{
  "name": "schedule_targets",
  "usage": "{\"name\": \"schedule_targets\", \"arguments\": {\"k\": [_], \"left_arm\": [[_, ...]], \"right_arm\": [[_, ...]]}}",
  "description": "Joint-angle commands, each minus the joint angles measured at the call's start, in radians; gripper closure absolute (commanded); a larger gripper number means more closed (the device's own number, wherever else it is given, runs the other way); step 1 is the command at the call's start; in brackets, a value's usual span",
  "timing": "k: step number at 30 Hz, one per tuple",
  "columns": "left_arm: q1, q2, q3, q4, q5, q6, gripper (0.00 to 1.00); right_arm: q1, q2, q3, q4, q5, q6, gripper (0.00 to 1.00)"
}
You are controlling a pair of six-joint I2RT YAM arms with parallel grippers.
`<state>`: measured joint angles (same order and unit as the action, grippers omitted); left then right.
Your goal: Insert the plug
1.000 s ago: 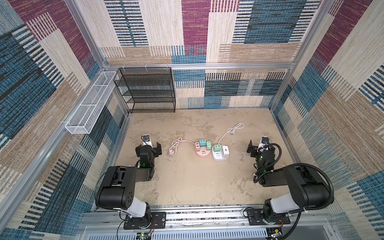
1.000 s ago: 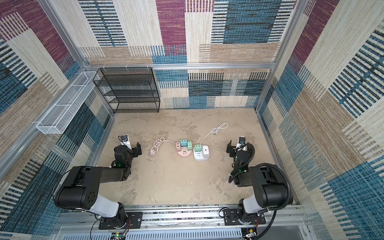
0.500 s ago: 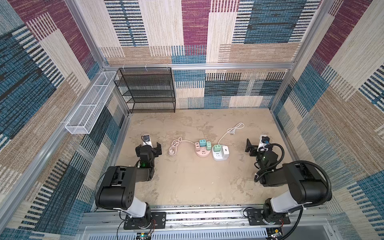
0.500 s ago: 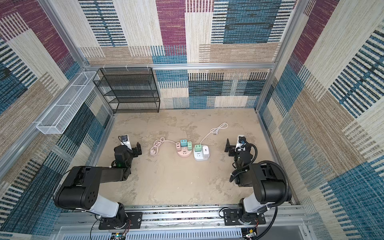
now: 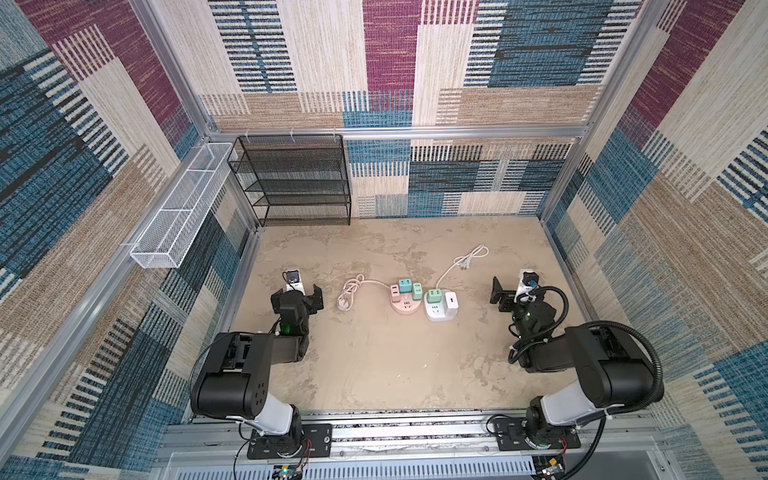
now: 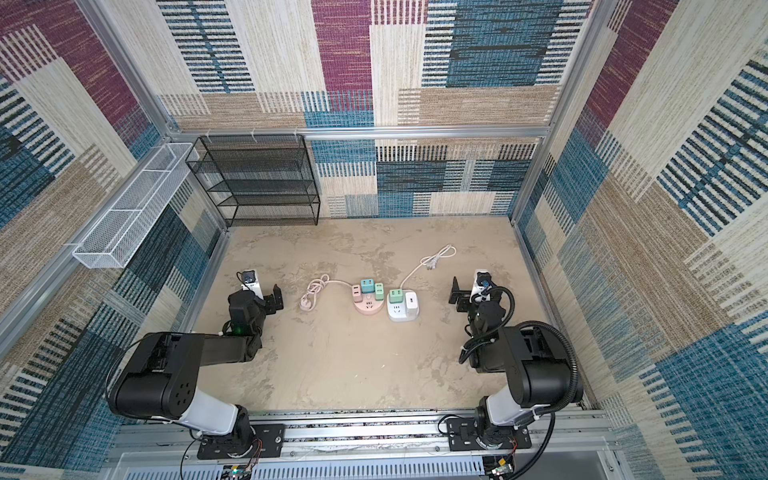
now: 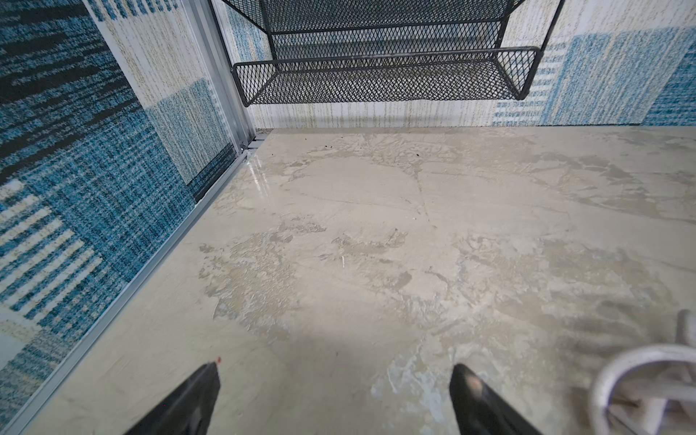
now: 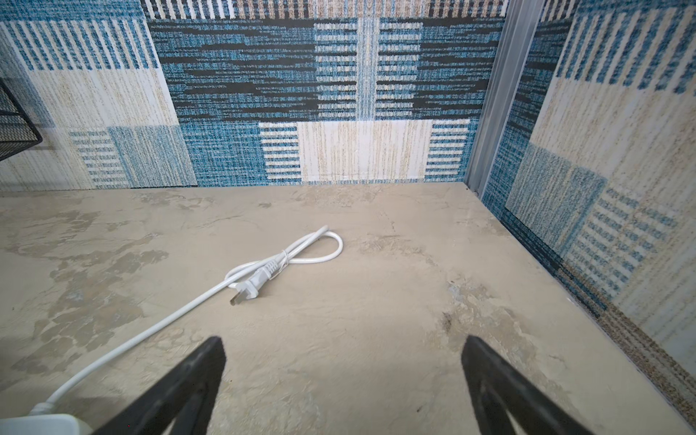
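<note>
The white plug lies flat on the table with its prongs bare and its cord tied in a loop behind it. Nothing holds it. In both top views it sits at about 1 o'clock from the white socket block, and the cord runs back into that block. Close at 9 o'clock is the pink round socket; I cannot tell whether the two touch. Its own pink plug lies coiled further out at 9 o'clock. Small adapters stand on both blocks.

Over to the right gripper: it hangs low at 3 o'clock, well apart from the blocks, fingers spread wide and empty. It is aimed toward 12 o'clock, with the white plug ahead near 11. The arm is folded, elbow back by the front rail.

The left gripper mirrors it at 9 o'clock, jaws wide with nothing between them and the arm folded low.

A black wire rack stands at 11 o'clock against the back wall.
</note>
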<state>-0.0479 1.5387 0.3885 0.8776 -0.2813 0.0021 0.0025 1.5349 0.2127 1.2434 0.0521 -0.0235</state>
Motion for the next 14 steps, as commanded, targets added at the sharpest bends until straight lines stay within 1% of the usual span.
{"name": "schedule_targets", "arguments": {"k": [1, 7, 14], "left_arm": [[0.001, -0.001, 0.005, 0.006, 0.009, -0.002, 0.0], [0.001, 0.0, 0.004, 0.007, 0.009, -0.002, 0.0], [0.002, 0.0, 0.005, 0.006, 0.009, -0.002, 0.0]], "right_arm": [[0.001, 0.0, 0.007, 0.024, -0.006, 0.011, 0.0], [0.001, 0.008, 0.02, 0.004, -0.008, 0.011, 0.0], [0.001, -0.003, 0.001, 0.031, -0.008, 0.009, 0.0]]}}
